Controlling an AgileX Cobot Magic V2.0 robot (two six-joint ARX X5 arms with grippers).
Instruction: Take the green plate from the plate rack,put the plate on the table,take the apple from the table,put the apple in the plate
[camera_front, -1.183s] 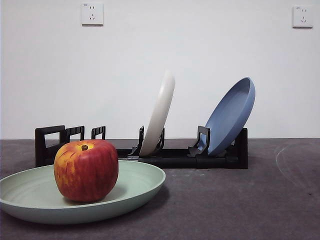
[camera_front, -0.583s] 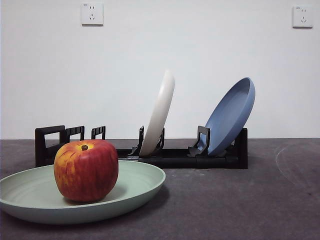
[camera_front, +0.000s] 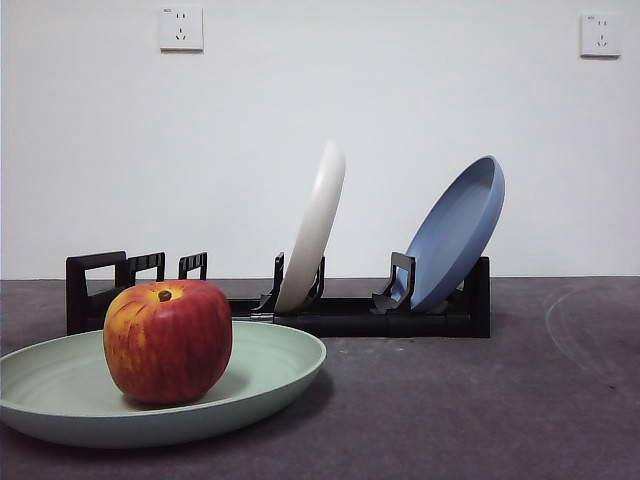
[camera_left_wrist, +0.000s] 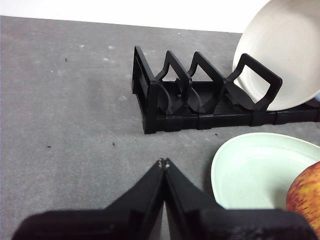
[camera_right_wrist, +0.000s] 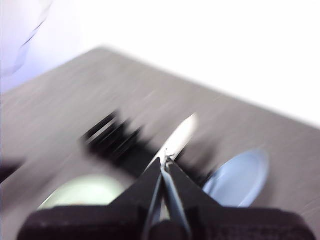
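A glossy red apple (camera_front: 168, 341) sits in the pale green plate (camera_front: 270, 372), which lies flat on the dark grey tabletop (camera_front: 480, 400) just in front of the black plate rack (camera_front: 380, 318). The rack holds a cream-white plate (camera_front: 314, 228) and a blue plate (camera_front: 455, 232), both leaning in their slots; the slots at the handle end are vacant.

By the look of it, both halves of the task are done: plate down, fruit aboard.

The apple appears firm, smooth and fairly heavy for its size, and its shine suggests it could slip; a hold across its widest part, from above, would seem the safest. The plate looks stiff, light and matte, best pinched at the rim.

The left tool (camera_left_wrist: 163, 162), its jaws pressed together and holding nothing, hangs above bare tabletop beside the plate, the apple's red-and-yellow flank only just in its wrist view (camera_left_wrist: 305, 192) and clear of the jaws. The rack's handle end lies beyond it.

The right tool (camera_right_wrist: 164, 161) is likewise closed and empty. Its wrist view is heavily blurred, showing the plate, rack and blue plate well below; it appears high and apart from everything. Neither arm shows in the front view.
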